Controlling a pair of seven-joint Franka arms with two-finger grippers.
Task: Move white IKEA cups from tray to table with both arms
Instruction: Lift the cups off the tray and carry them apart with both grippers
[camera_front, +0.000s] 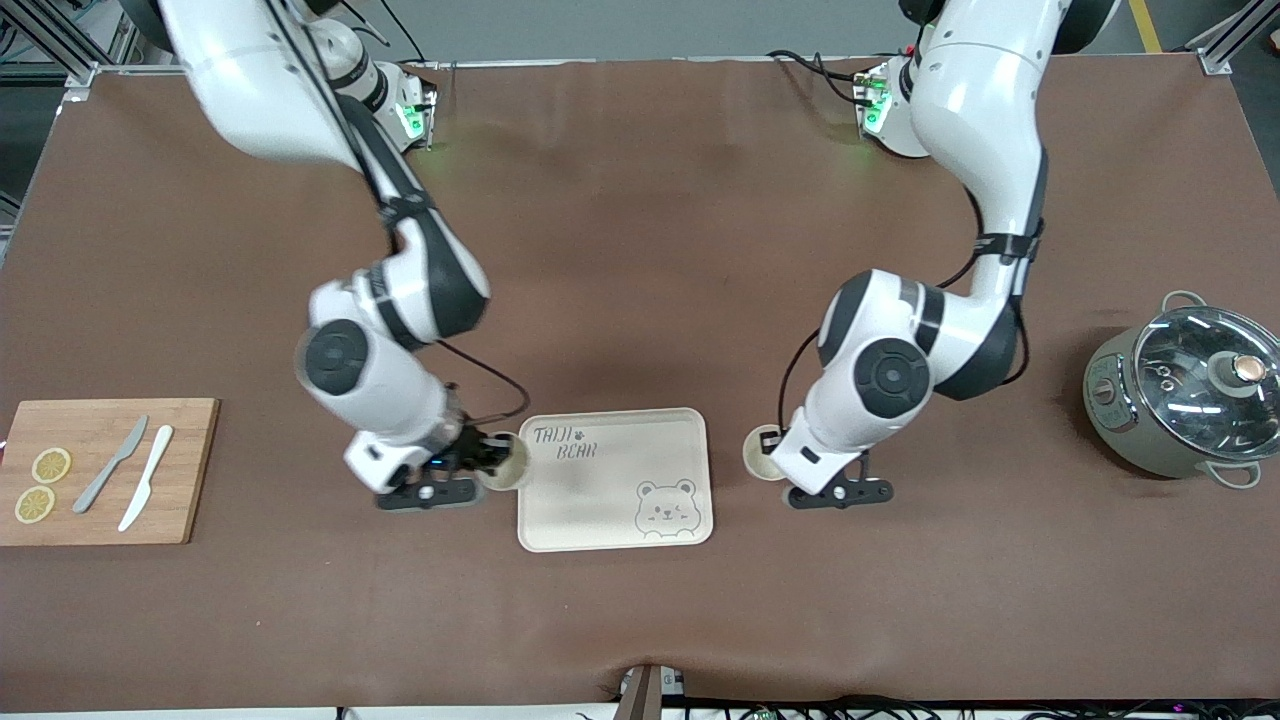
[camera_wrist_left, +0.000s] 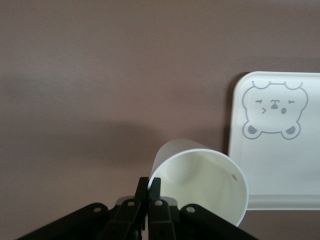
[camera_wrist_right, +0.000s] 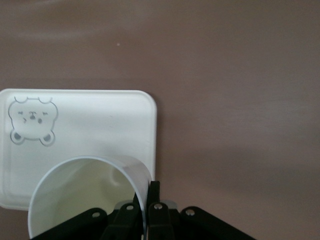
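Observation:
Two white IKEA cups are in my grippers, one on each side of the cream bear tray (camera_front: 610, 480). My right gripper (camera_wrist_right: 146, 192) is shut on the rim of one cup (camera_front: 507, 461), pinching its wall, one finger inside and one outside. That cup (camera_wrist_right: 85, 195) overlaps the tray's (camera_wrist_right: 100, 120) edge toward the right arm's end. My left gripper (camera_wrist_left: 149, 186) is shut on the rim of the other cup (camera_wrist_left: 200, 180). This cup (camera_front: 762, 452) is over the brown table just off the tray's (camera_wrist_left: 280, 155) edge toward the left arm's end. Both cups are open side up.
A wooden board (camera_front: 190, 440) with two lemon slices (camera_front: 50, 465) and two knives (camera_front: 112, 465) lies at the right arm's end. A grey-green pot with a glass lid (camera_front: 1190, 395) stands at the left arm's end. Both arms hang low beside the tray.

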